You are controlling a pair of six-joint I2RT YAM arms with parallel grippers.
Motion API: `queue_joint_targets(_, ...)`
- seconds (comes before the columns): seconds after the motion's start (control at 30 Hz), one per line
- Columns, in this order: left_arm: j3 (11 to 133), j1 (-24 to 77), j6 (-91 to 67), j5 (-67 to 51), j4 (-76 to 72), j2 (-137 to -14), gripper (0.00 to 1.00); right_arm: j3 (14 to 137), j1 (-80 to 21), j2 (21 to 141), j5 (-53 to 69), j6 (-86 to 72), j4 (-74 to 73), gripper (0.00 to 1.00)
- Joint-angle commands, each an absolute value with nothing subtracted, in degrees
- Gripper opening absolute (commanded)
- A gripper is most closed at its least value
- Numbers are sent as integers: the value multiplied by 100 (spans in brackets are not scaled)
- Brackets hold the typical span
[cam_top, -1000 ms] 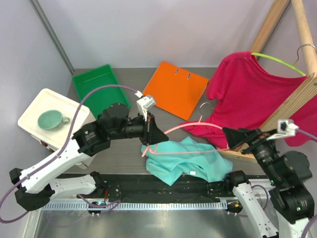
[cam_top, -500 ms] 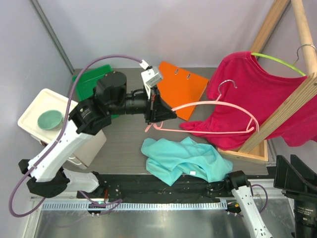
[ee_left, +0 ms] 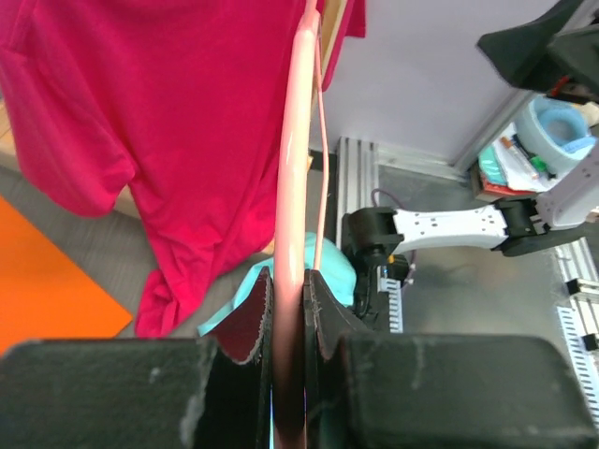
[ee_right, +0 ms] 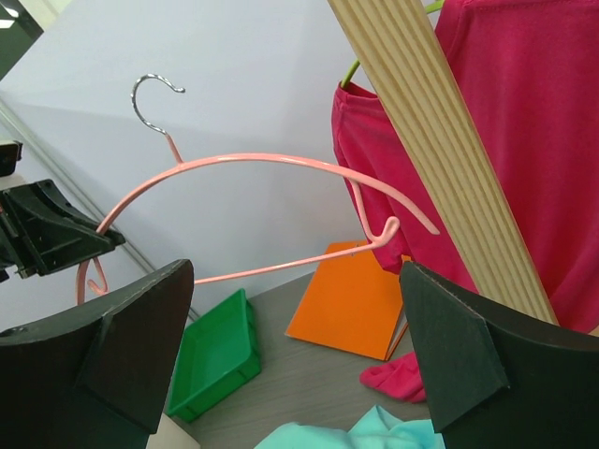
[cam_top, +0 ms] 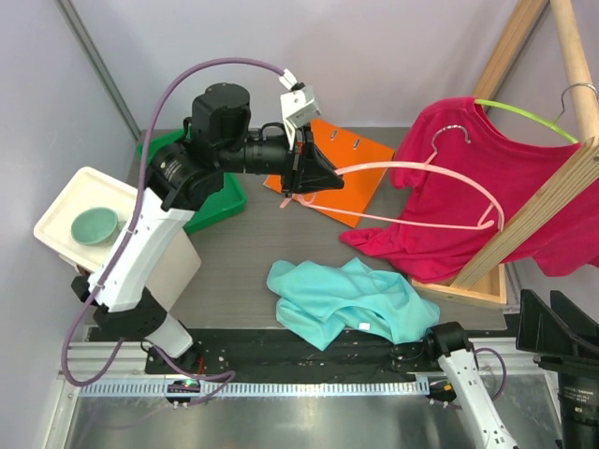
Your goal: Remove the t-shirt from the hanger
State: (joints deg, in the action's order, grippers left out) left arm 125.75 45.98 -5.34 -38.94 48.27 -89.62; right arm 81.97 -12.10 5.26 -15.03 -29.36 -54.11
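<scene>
Hanger [ee_left: 292,187] in L jaws, clear above tee [cam_top: 346,299].

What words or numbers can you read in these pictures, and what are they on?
No text can be read anywhere.
White tag on the teal t-shirt: too small to read.
Orange folder, red t-shirt, pink hanger: no writing shows.

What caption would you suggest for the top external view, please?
Left gripper holds the bare pink hanger aloft; the teal t-shirt lies crumpled on the table.
</scene>
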Motion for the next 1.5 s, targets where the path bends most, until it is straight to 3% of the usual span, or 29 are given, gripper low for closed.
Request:
queue_joint_targets(0.0, 13024, 4316, -579, -5184, 4176, -9288, 0, 8226, -1213, 879, -1301, -2848, -5370, 97)
queue_joint_targets(0.07, 13192, 4201, -921, -5719, 3791, -9500, 0, 8253, -1213, 905, -1266, -2839, -5361, 97)
queue_joint_targets(0.33, 13508, 4201, -2030, -6073, 2093, -10247, 0, 8385, -1213, 967, -1257, -2847, -5467, 96)
queue_joint_targets(0.77, 12348, 3305, -950, -5758, 3102, -9062, 0, 8543, -1222, 1151, -1195, -2847, -5607, 96)
queue_joint_targets(1.1, 13236, 3305, -1895, -6678, 2227, -10072, 0, 9009, -1222, 1239, -1230, -2901, -5994, 96)
queue_joint_targets(1.47, 13123, 3410, -2479, -6504, 1160, -10390, 0, 8912, -1230, 1248, -1178, -2988, -5897, 96)
